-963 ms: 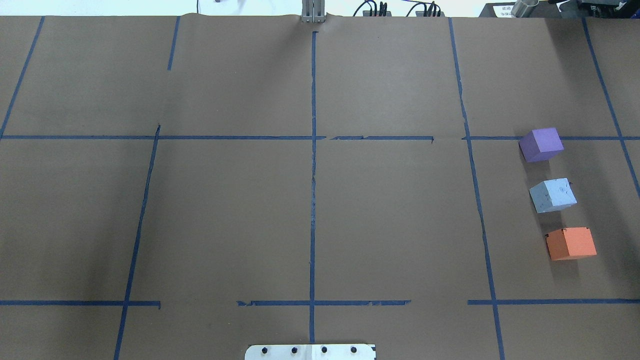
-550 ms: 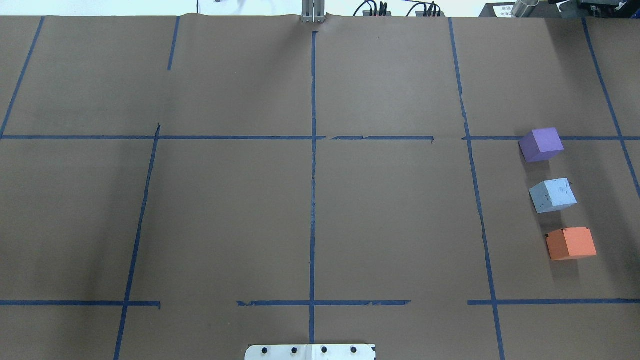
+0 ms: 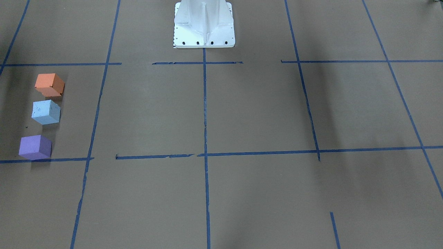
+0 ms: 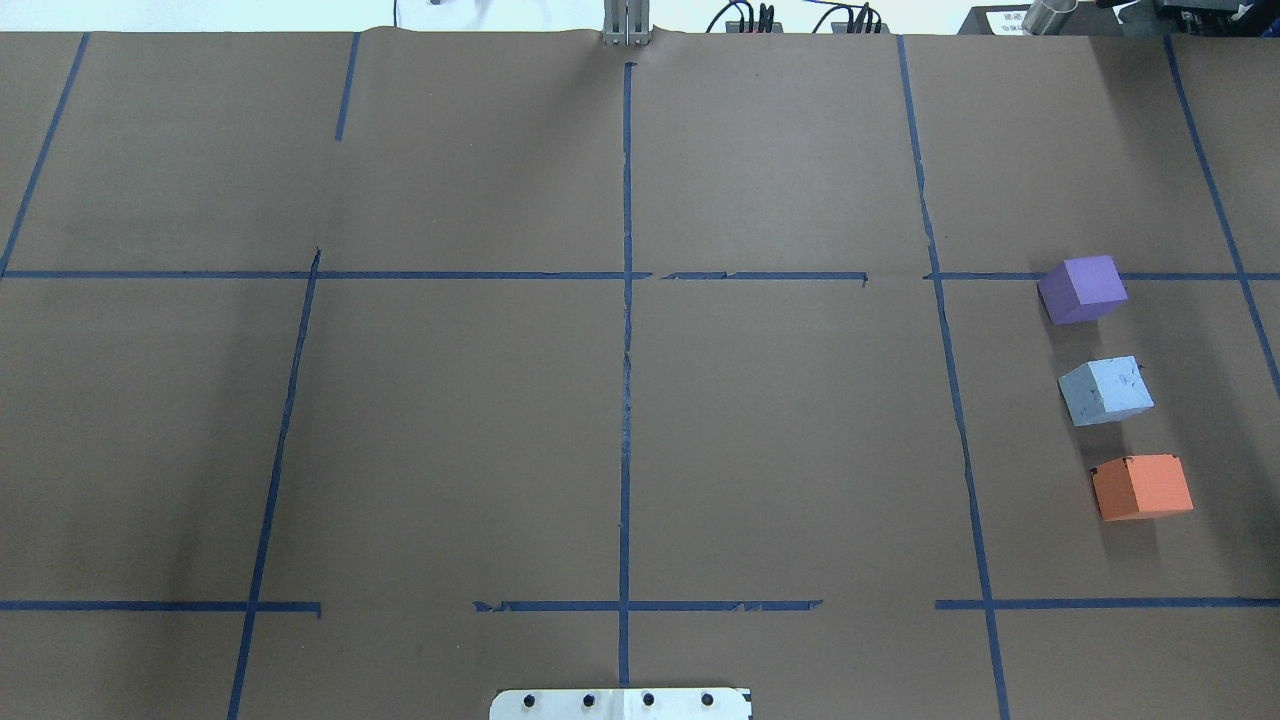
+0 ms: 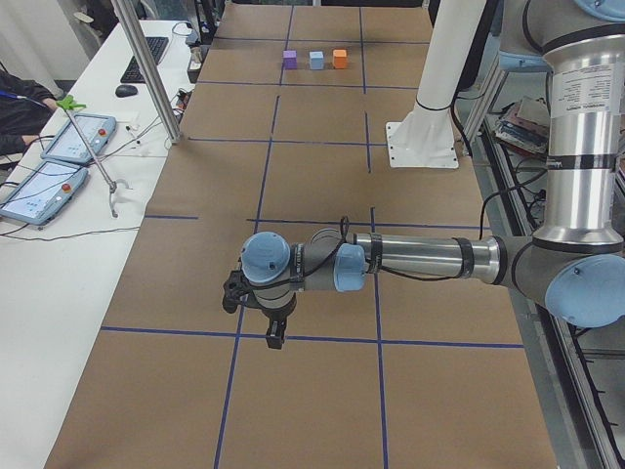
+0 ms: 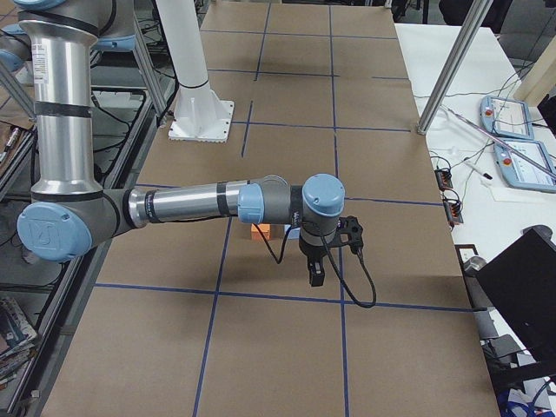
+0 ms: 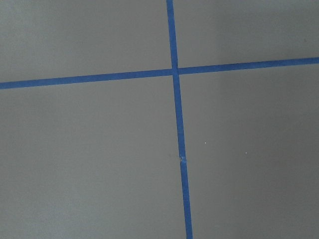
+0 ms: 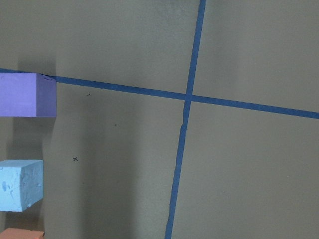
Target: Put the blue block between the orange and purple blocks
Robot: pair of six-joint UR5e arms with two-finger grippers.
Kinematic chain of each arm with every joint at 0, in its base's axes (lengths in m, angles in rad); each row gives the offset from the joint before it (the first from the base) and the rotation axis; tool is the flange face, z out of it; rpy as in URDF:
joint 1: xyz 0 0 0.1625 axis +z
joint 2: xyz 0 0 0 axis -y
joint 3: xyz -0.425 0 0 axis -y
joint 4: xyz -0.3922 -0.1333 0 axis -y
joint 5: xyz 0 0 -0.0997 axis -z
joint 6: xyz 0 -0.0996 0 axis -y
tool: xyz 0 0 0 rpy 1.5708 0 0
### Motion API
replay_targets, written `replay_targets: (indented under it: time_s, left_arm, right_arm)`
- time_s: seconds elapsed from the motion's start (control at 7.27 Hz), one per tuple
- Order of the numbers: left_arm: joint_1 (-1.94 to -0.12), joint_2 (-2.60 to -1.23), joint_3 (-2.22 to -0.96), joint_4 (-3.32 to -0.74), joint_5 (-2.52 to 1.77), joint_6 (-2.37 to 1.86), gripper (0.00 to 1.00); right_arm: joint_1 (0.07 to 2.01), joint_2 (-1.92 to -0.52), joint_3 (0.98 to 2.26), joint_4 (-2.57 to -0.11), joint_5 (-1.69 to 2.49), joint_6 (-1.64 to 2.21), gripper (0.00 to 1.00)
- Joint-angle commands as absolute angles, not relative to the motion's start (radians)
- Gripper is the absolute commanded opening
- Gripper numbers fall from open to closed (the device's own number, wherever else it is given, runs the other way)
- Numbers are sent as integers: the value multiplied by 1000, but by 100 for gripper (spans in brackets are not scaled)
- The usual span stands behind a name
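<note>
Left gripper [image 5: 275, 339]: hangs over the brown paper [image 4: 450, 420] on the robot's left side and points down at a cross of blue tape lines [image 4: 626, 400]; it shows only in a side view, so I cannot tell if its fingers are apart or together
Right gripper [image 6: 316, 278]: hangs high on the robot's right side, near the blocks, and points down; it too shows only from the side, so I cannot tell if it is apart or together
Blue block [image 4: 1106, 390]: sits flat on the paper on the robot's right side; the purple block [image 4: 1083, 288] is on its far side and the orange block [image 4: 1142, 487] on its near side; it touches neither one
Around: the tape cuts the paper into big squares; the white base plate [image 4: 620, 704] sits in the middle at the robot's edge; the purple block's far edge is on a tape line; beside the table stands a white desk [image 5: 59, 244] with tablets [image 5: 83, 137], a keyboard [image 5: 151, 49] and a metal post [image 5: 146, 68]
In the way: from the right side, the right arm's wrist covers most of the blocks; only a bit of orange and blue peeks out
Count: three blocks, one of each colour; two arms; two tablets; one base plate
Room: a strip of paper shows on each side of the blue block; wide brown paper runs from the blocks over to the middle tape line; the blocks sit close to the right edge of the overhead view
</note>
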State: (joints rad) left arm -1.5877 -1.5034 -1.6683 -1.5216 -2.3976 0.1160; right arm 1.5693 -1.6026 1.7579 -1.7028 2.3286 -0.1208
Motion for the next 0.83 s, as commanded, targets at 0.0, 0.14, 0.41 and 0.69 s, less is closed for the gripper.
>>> replay_targets:
  time_s: [0.0, 0.14, 0.41, 0.69]
  left_arm:
    - [-1588, -1503, -1671, -1523, -2398, 117, 100]
    - [-1588, -1503, -1671, -1523, -2398, 117, 100]
    - [-1589, -1502, -1680, -1523, -2398, 117, 100]
    - [-1589, -1502, -1680, -1523, -2399, 115, 100]
  right_arm:
    - [1569, -1601, 1758, -1703, 2329, -121, 100]
    - [1569, -1601, 1758, -1703, 2329, -121, 100]
    - [1569, -1601, 1758, -1703, 2330, -120, 100]
    - [1569, -1603, 1756, -1703, 2336, -120, 100]
